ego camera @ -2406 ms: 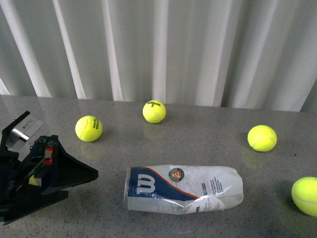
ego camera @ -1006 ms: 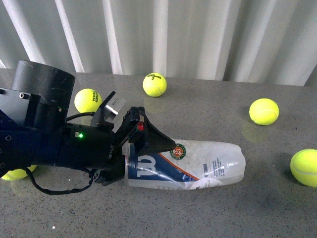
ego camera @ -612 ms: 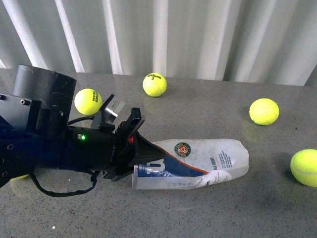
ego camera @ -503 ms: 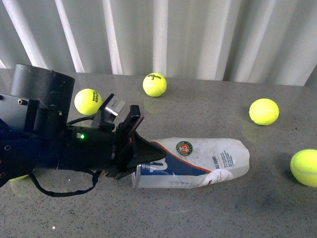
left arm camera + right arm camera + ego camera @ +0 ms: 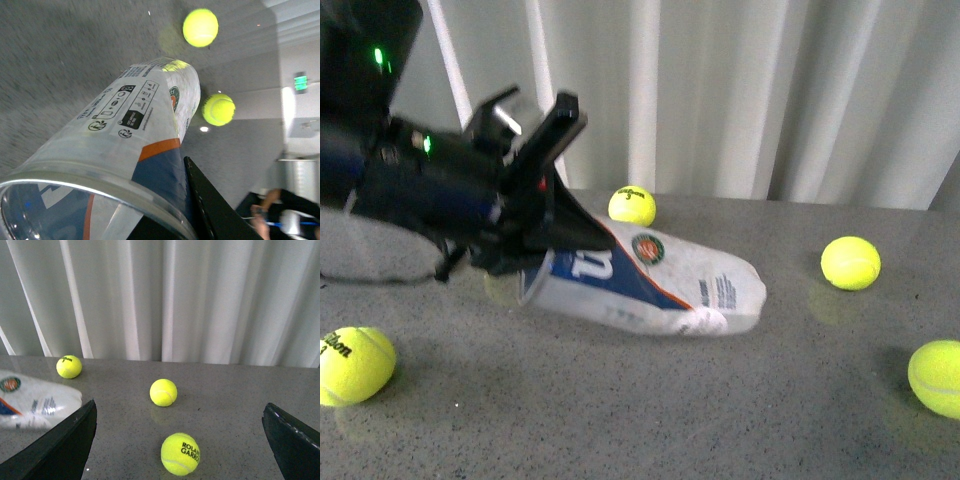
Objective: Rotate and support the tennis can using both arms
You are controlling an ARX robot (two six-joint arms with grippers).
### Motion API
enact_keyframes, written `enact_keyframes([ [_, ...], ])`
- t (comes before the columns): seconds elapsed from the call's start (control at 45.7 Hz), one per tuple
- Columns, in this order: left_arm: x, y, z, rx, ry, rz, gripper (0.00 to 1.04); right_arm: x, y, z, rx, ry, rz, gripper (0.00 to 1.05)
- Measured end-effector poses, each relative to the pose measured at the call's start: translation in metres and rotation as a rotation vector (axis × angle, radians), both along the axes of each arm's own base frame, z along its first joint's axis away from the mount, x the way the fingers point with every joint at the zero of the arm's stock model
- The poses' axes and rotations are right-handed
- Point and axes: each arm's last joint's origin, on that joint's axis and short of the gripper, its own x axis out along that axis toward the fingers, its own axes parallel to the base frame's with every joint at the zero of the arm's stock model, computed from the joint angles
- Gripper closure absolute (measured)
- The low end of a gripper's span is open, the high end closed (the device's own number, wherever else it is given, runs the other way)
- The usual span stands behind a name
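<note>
On the table [image 5: 620,420], tennis can [image 5: 665,282] — left pincer [image 5: 552,250] at its left end, ball [image 5: 632,206] behind.

We read "ROLAND GARROS" on one tennis ball [image 5: 180,453]. The tennis can [image 5: 660,285] carries a white W at nine o'clock of its round logo [image 5: 646,248]; the small print is illegible.

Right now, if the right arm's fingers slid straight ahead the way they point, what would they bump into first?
Probably the tennis ball marked Roland Garros, lying nearest between the open right gripper's fingers; depth is hard to judge.
</note>
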Motion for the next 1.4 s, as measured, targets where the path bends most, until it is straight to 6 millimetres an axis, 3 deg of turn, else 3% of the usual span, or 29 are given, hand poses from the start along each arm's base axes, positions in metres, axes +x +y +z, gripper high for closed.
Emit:
enact_keyframes([
  [0.044, 0.006, -0.002, 0.033, 0.123, -0.074, -0.027, 1.01, 0.000, 0.000, 0.000, 0.000, 0.000, 0.000, 0.07],
  [0.131, 0.008, -0.012, 0.075, 0.366, -0.170, -0.115, 1.01, 0.000, 0.000, 0.000, 0.000, 0.000, 0.000, 0.07],
  [0.262, 0.008, -0.033, 0.107, 0.750, -0.305, -0.317, 1.01, 0.000, 0.000, 0.000, 0.000, 0.000, 0.000, 0.07],
  [0.394, 0.010, -0.062, 0.122, 0.957, -0.345, -0.533, 1.01, 0.000, 0.000, 0.000, 0.000, 0.000, 0.000, 0.07],
  [0.503, 0.008, -0.085, 0.116, 1.035, -0.340, -0.669, 1.01, 0.000, 0.000, 0.000, 0.000, 0.000, 0.000, 0.07],
  [0.678, 0.012, -0.103, 0.093, 1.080, -0.303, -0.768, 1.01, 0.000, 0.000, 0.000, 0.000, 0.000, 0.000, 0.07],
  [0.897, 0.027, -0.105, 0.067, 1.113, -0.279, -0.764, 1.01, 0.000, 0.000, 0.000, 0.000, 0.000, 0.000, 0.07],
  [1.115, 0.030, -0.101, 0.057, 1.093, -0.258, -0.723, 1.01, 0.000, 0.000, 0.000, 0.000, 0.000, 0.000, 0.07],
  [1.203, 0.028, -0.101, 0.056, 1.079, -0.227, -0.719, 0.91, 0.000, 0.000, 0.000, 0.000, 0.000, 0.000, 0.07],
  [1.4, 0.027, -0.102, 0.059, 0.982, -0.188, -0.657, 0.55, 0.000, 0.000, 0.000, 0.000, 0.000, 0.000, 0.07],
])
